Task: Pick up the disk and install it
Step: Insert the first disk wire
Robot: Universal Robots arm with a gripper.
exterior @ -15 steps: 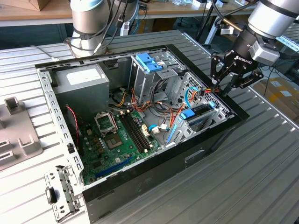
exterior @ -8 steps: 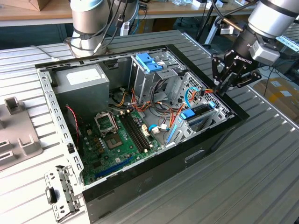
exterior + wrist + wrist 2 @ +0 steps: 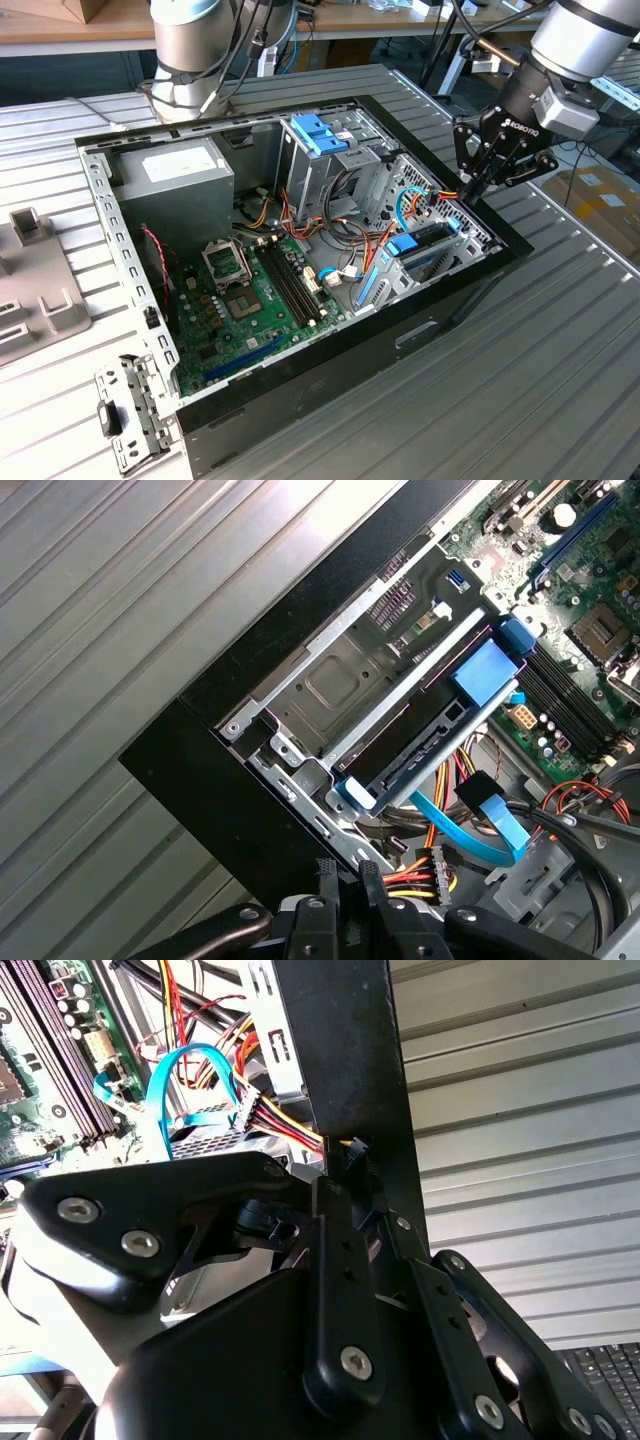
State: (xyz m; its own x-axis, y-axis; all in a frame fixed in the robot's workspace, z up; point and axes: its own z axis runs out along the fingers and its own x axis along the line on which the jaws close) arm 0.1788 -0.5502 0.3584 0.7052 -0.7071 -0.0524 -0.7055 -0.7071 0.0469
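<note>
Exterior view, read from its left to its right. A grey moulded tray (image 3: 35, 300) and a loose metal bracket (image 3: 130, 415) lie on the ribbed tabletop (image 3: 560, 380) beside the open computer case (image 3: 300, 260). Inside the case, the grey power supply (image 3: 165, 175) sits at the exterior view's left, the green motherboard (image 3: 255, 300) lies below it, and a drive cage with a pale blue latch (image 3: 318, 133) stands toward the centre.

Toward the exterior view's right, the disk (image 3: 428, 243) lies in the bay at the case's front corner, its blue tab end pointing toward the motherboard. In the first wrist view the disk (image 3: 430, 735) rests between its blue rails in the metal bay, apparently inserted, with a blue ribbon cable (image 3: 470, 835) and coloured power leads (image 3: 420, 865) just beside its near end.

The end effector (image 3: 478, 185) hangs at the case's front wall, just above the cable bundle and near the disk. Its fingers (image 3: 345, 885) are drawn close together with the coloured power leads held between them. In the second wrist view the fingertips (image 3: 350, 1160) sit against the black case wall (image 3: 345, 1050).

Judgement: the disk appears placed, and the work stands at handling the power leads. Good practice here means guiding the power leads gently and avoiding sideways load on the case wall.
</note>
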